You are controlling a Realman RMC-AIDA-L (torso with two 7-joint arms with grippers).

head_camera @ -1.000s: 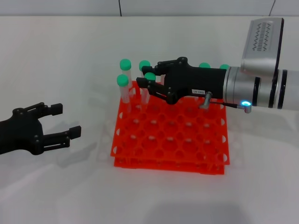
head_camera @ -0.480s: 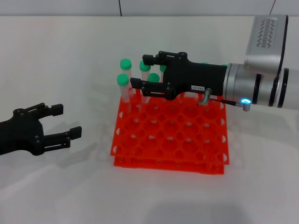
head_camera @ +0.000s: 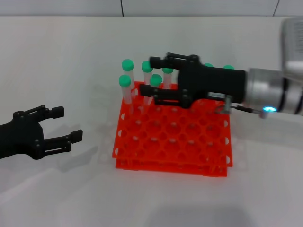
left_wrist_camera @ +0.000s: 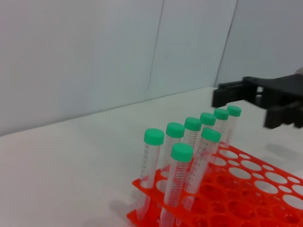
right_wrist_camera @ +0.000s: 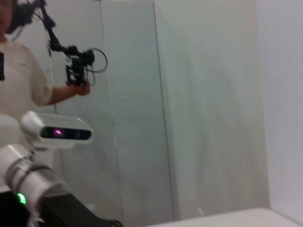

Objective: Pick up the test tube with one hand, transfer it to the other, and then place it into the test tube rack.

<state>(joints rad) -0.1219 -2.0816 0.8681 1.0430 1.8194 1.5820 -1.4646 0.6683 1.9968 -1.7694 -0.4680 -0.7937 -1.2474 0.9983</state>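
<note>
We see a white tabletop (head_camera: 71,71) backed by pale wall panels. On it stands the test tube rack (head_camera: 173,139), an orange-red square grid of round holes. It holds eight green-capped tubes, one leaning and the rest upright, all grouped along its far side; the remaining holes are unfilled. In the left wrist view we count six caps in the far row and two in the row nearer that camera. The test tube (head_camera: 155,81) stands seated in the rack, between the spread fingers of the right gripper (head_camera: 150,78), which do not clasp it. That arm reaches in horizontally from the right, above the rack's far side. The left gripper (head_camera: 68,124) rests low at the left, well apart from the rack, fingers open and holding nothing.
</note>
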